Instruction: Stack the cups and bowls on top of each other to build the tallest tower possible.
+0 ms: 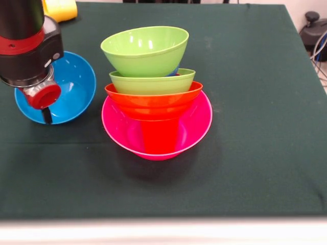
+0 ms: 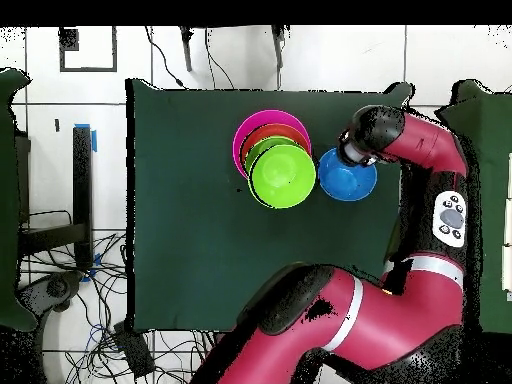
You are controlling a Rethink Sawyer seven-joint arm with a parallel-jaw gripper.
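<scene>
Standing near the middle of the surface [image 1: 255, 168], the tower [image 1: 153, 92] has the pink bowl [image 1: 196, 125] as its base, a red cup [image 1: 159, 137] inside it, then the orange bowl [image 1: 153, 99], a lime green bowl [image 1: 152, 82], and a second lime green bowl [image 1: 145, 51] on top, which sits tilted. Just beside it, toward the surface's robot-side edge, lies the light blue bowl [image 1: 76, 84], with the tool [image 1: 43, 97] low over its rim; whether the tool is released or clenched I cannot tell, since the arm's body hides that part. The step in hand looks like picking up this blue bowl for the top. Doing it well would mean pinching the rim firmly, lifting straight up, clearing the leaning green bowl, and setting it down centred and softly, as the tilted top could slide or tip. A yellow cup [image 1: 61, 9] waits at the surface's corner behind the arm.
</scene>
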